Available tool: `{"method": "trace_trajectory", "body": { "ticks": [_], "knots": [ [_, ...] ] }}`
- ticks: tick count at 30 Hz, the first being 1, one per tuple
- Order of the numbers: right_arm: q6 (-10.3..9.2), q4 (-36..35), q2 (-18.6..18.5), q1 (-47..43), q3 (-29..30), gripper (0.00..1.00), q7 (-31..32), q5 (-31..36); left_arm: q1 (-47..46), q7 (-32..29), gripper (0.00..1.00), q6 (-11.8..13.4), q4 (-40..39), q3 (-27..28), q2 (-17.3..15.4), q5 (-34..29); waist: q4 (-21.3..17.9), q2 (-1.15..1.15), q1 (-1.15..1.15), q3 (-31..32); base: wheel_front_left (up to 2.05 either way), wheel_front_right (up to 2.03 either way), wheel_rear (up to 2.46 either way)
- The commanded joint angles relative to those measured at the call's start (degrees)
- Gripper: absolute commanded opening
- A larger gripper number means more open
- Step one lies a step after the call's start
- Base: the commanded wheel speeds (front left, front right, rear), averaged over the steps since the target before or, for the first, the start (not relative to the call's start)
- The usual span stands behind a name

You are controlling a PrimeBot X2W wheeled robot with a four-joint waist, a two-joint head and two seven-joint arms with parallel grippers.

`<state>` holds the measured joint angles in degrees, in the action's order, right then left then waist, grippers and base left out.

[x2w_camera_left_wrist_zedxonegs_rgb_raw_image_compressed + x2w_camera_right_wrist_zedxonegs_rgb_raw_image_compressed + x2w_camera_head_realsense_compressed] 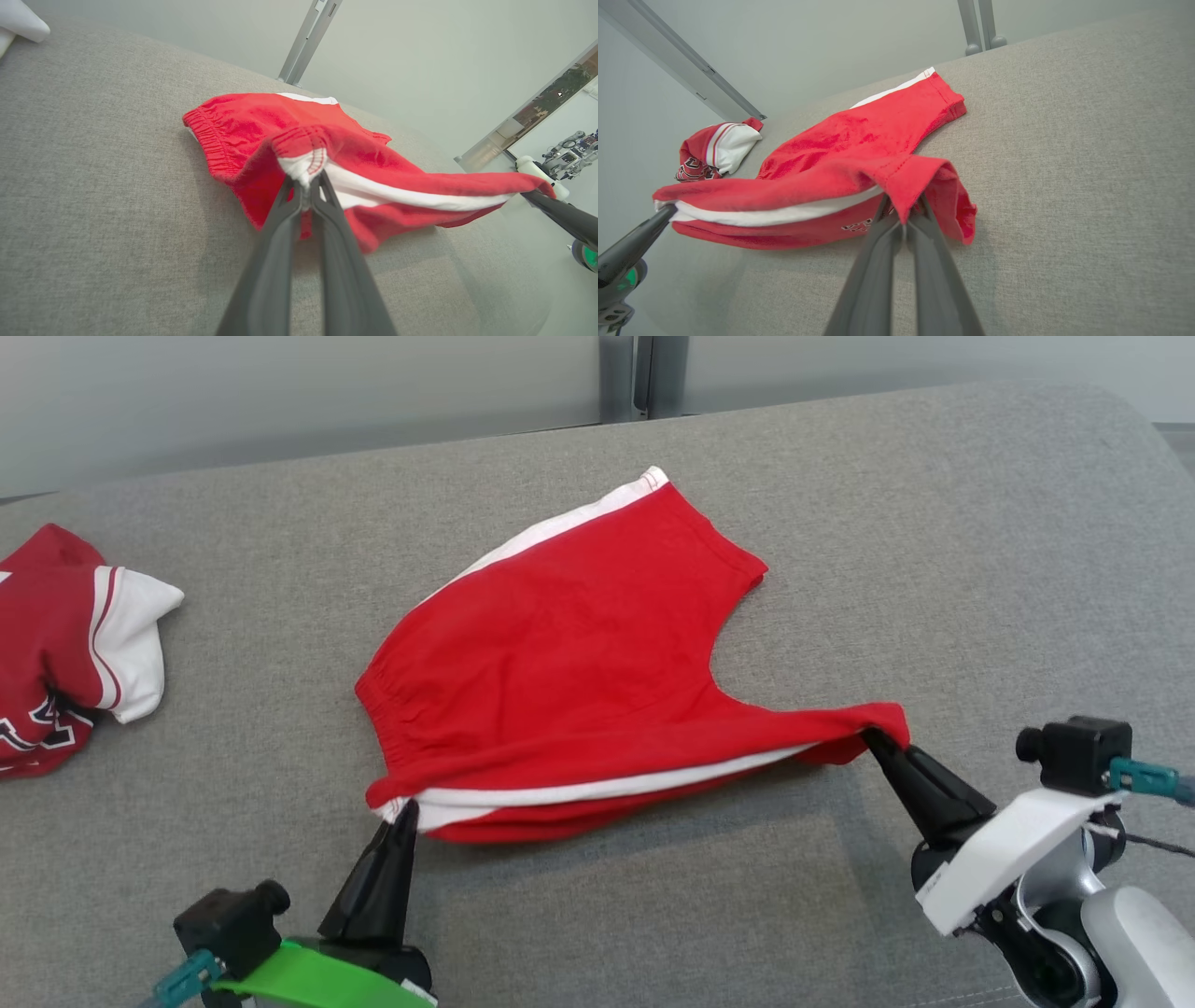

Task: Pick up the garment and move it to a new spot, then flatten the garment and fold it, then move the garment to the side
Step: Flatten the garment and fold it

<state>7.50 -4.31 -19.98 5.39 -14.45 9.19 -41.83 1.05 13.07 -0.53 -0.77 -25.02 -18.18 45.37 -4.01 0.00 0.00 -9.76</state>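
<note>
Red shorts (560, 653) are held stretched over the gray cloth counter (934, 523), waistband corner pinched shut in the left tool (408, 807) & leg hem in the right tool (871, 736), near edge lifted, far side resting on it.

Dark tapered jaws; left cover (308, 980) green, right cover (1008, 849) white.

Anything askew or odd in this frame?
No damage or spills. The red shorts lie skewed, near edge lifted between the left gripper and right gripper, both shut on it. A second red-and-white garment sits crumpled at the left.
</note>
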Motion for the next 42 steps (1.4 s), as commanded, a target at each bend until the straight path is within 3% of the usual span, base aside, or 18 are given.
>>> {"method": "trace_trajectory", "body": {
  "ticks": [1,9,26,42],
  "knots": [
    [-0.02,0.69,0.04,1.48,-0.07,0.0,0.17,-0.32,-1.79,-0.19,0.0,-0.22,0.52,0.22,0.24,0.23,0.51,0.0,0.0,-0.36,0.0,0.0,0.0],
    [-0.02,11.35,-0.64,15.98,-2.44,0.0,2.46,-1.32,-13.07,-3.44,0.0,-1.16,8.74,-0.1,4.2,2.39,3.56,0.0,0.0,-3.6,0.0,0.0,0.0],
    [-0.02,34.52,-3.4,45.04,-8.98,0.0,10.47,-3.99,-33.24,-5.69,0.0,-1.68,26.91,-0.63,12.52,4.05,13.84,0.0,0.0,-11.79,0.0,0.0,0.0],
    [-0.02,52.66,-3.27,58.86,-14.23,0.0,10.25,-5.13,-44.59,-4.85,0.0,-2.25,38.57,-5.28,15.17,7.08,18.24,0.0,0.0,-15.19,0.0,0.0,0.0]
  ]
}}
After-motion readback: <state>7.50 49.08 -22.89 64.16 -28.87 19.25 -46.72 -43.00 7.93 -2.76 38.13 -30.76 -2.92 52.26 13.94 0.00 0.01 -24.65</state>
